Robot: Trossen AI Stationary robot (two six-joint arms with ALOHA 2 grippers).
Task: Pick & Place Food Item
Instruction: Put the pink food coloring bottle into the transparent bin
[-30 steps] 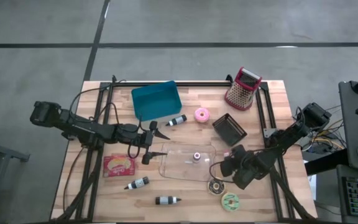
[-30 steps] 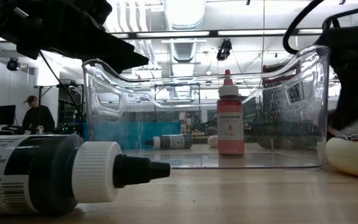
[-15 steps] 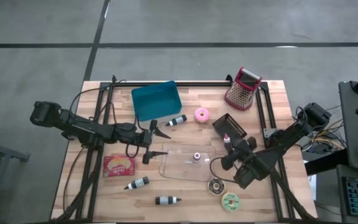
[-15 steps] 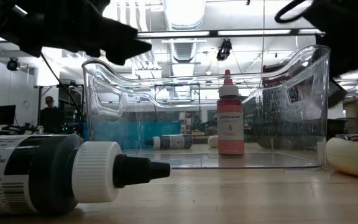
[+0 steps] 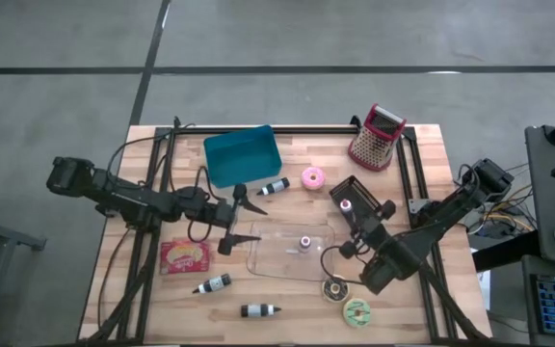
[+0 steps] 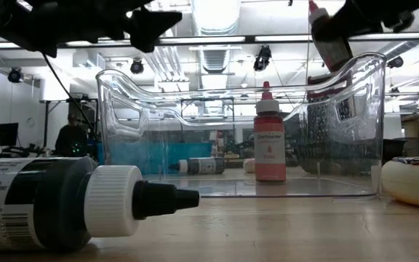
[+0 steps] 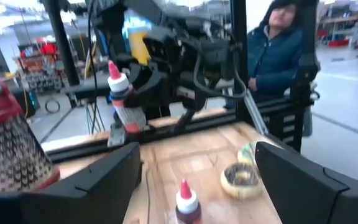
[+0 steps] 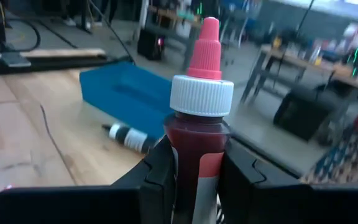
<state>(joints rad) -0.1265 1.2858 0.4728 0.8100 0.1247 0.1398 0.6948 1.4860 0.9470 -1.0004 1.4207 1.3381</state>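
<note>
Red bottle [image 8: 199, 140] pinched by right gripper [image 5: 356, 214] above the table; left gripper [image 5: 242, 214] spread wide.

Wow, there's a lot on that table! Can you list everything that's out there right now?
Clear tray: one, transparent, table centre.
Red bottle: one, upright inside the tray.
Held red bottle: one, in the right end effector, lifted.
Dark bottles: three, lying; one by the bin, two near the front edge.
Bin: one, teal, back left.
Grater: one, red, back right.
Black container: one.
Doughnuts: pink, brown, green.
Pink packet: one, left.
Left end effector: open, beside the tray.
Right end effector: shut on the bottle.
</note>
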